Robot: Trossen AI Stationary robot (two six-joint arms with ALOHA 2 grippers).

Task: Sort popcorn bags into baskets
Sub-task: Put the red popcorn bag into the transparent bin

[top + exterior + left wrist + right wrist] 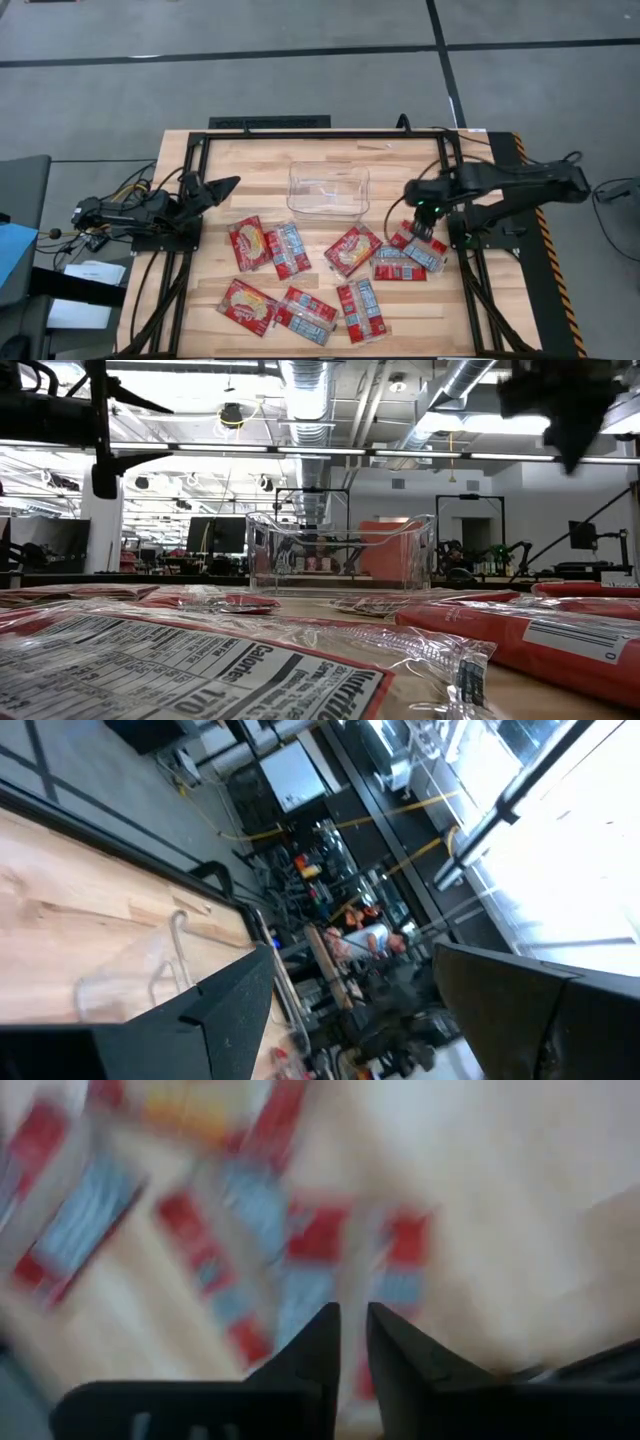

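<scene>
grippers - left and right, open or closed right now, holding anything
Left gripper: open, holding nothing, parked at the table's left edge.
Right gripper: nearly shut, a narrow gap between the fingers, nothing in it, above the popcorn bags.

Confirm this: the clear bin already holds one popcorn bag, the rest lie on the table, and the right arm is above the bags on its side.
Not quite: the high view shows the clear bin holding no bag. All the popcorn bags lie on the table, and the right gripper is above the bags on its side.
</scene>
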